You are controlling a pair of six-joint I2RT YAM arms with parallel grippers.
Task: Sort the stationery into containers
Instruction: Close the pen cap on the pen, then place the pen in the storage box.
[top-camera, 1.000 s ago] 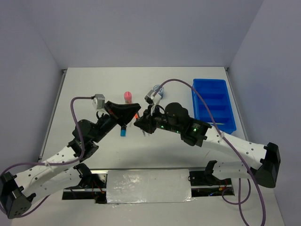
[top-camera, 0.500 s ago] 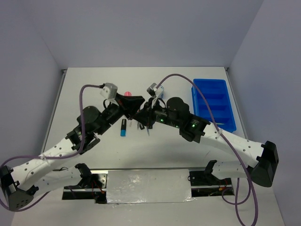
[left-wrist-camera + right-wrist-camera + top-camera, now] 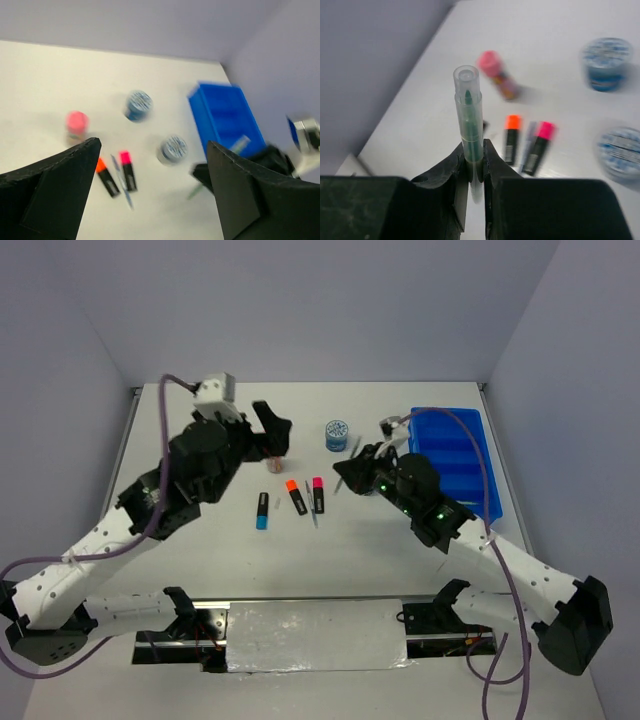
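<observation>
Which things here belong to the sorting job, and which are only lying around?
Part of the job: blue tray, clear pen in the right gripper, blue-capped highlighter, orange-capped highlighter, pink-capped highlighter, thin pen between them, patterned roll, second patterned roll, pink-topped tube.
Not part of it: purple cables, silvery sheet at the near edge.

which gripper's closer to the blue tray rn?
Right. The right gripper, shut on a pale pen, sits just left of the blue tray; the left gripper is farther left, by the pink-topped tube.
</observation>
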